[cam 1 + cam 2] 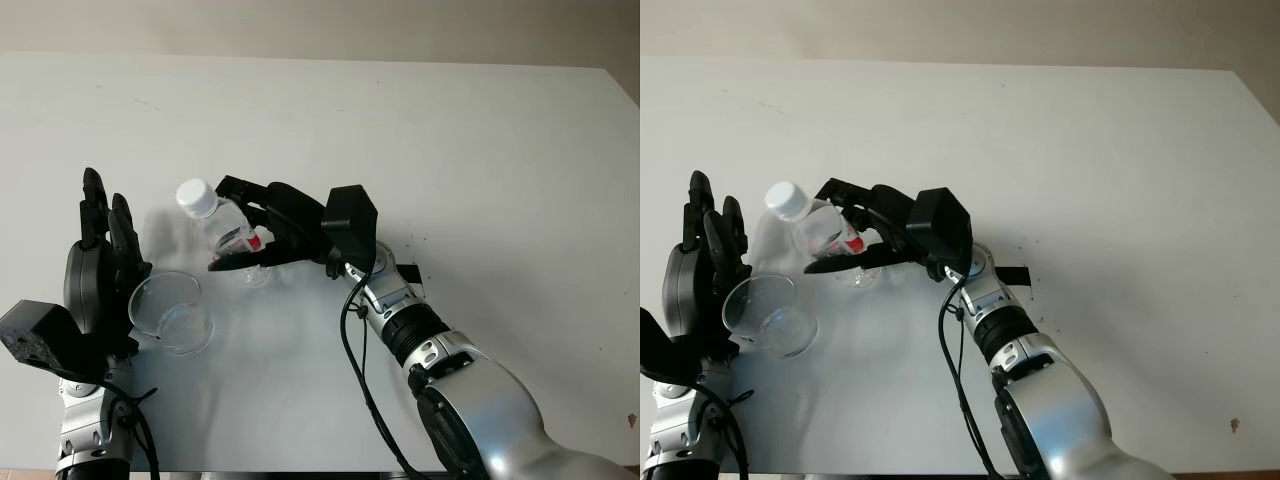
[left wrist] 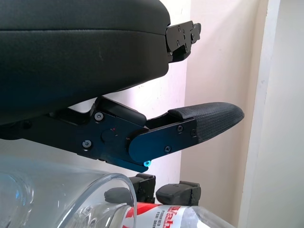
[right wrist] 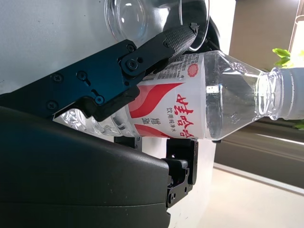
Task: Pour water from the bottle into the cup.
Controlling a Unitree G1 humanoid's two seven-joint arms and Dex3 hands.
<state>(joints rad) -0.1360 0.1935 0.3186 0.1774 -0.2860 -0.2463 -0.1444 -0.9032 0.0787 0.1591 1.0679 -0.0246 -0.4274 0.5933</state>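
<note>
At far left the left hand (image 1: 97, 262) stands just beside the cup (image 1: 172, 313), its fingers (image 2: 204, 123) straight along the cup's wall and not wrapped round it. The clear cup sits on the white table (image 1: 480, 160), near the front edge. Just right of it, the bottle (image 1: 225, 228), white cap on and red-and-white label showing, leans toward the far left, its base showing below a black finger. The right hand (image 1: 285, 232) is clamped round the bottle's body from the right. A black cable (image 1: 352, 350) hangs along the right forearm.
</note>
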